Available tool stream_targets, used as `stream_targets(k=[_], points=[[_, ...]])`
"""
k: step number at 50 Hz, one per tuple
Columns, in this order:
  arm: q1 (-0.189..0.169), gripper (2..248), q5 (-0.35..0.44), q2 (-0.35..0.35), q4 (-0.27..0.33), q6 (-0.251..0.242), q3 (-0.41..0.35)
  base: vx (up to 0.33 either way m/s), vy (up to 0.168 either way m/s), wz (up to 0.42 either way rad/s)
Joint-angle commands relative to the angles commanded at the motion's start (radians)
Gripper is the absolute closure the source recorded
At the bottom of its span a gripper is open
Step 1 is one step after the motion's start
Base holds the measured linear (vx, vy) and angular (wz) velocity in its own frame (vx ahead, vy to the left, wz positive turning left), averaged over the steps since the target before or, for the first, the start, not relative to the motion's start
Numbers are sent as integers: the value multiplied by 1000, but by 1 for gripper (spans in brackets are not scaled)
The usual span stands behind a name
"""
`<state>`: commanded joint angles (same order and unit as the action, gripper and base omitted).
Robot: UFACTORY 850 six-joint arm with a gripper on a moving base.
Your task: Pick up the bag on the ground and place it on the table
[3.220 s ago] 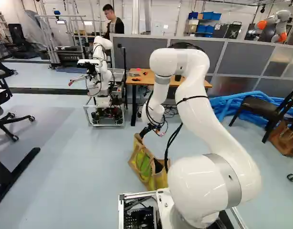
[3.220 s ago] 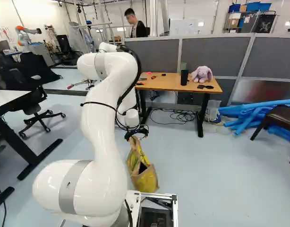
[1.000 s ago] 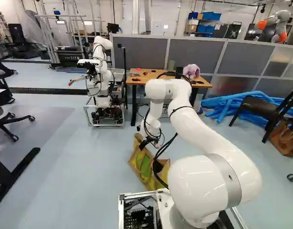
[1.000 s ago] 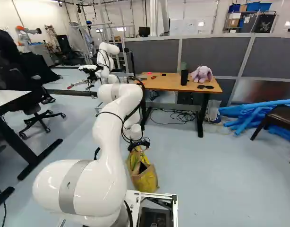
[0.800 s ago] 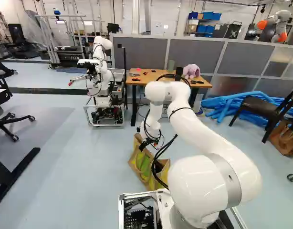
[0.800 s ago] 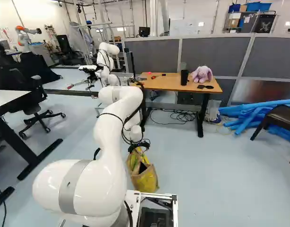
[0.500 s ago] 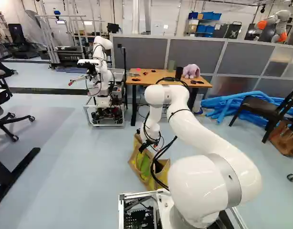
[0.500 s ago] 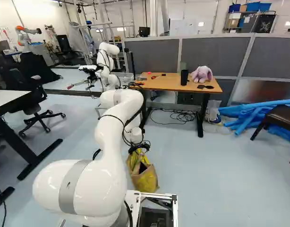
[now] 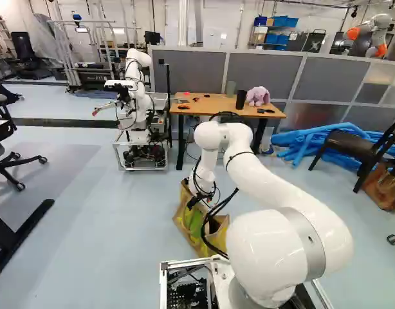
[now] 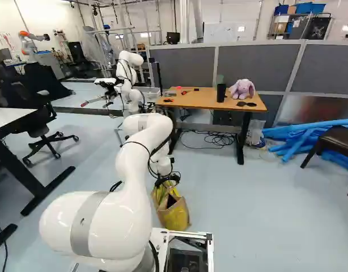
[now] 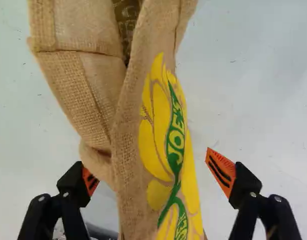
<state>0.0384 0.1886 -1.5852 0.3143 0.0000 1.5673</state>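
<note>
The table (image 10: 202, 100) stands far off, the burlap bag (image 10: 175, 216) near on the floor (image 10: 247, 215), a brown handbag (image 9: 381, 187) rightward in the left base view alone, and only the wrist view shows the claw (image 9: 193, 199) spread astride the burlap.

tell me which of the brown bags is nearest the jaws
The tan bag with yellow and green print: it is between the open jaws; the darker bag sits apart, beside a dark chair.
</note>
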Motion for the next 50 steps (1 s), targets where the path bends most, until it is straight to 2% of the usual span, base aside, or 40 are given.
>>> stream_targets(k=[14,15,19,20,24,25,29,30,35,36,40,41,45,46,50], points=[[0,3,0,-43,0,0,43,0,0,0],[0,20,0,-43,0,0,43,0,0,0],[0,20,0,-45,0,0,45,0,0,0],[0,58,0,-46,0,0,46,0,0,0],[0,58,0,-46,0,0,46,0,0,0],[0,96,0,-46,0,0,46,0,0,0],[0,96,0,-46,0,0,46,0,0,0],[0,133,0,-46,0,0,46,0,0,0],[0,133,0,-46,0,0,46,0,0,0],[0,170,0,-46,0,0,46,0,0,0],[0,170,0,-46,0,0,46,0,0,0],[0,206,0,-46,0,0,46,0,0,0],[0,206,0,-46,0,0,46,0,0,0],[0,220,0,-46,0,0,46,0,0,0],[0,220,0,-46,0,0,46,0,0,0]])
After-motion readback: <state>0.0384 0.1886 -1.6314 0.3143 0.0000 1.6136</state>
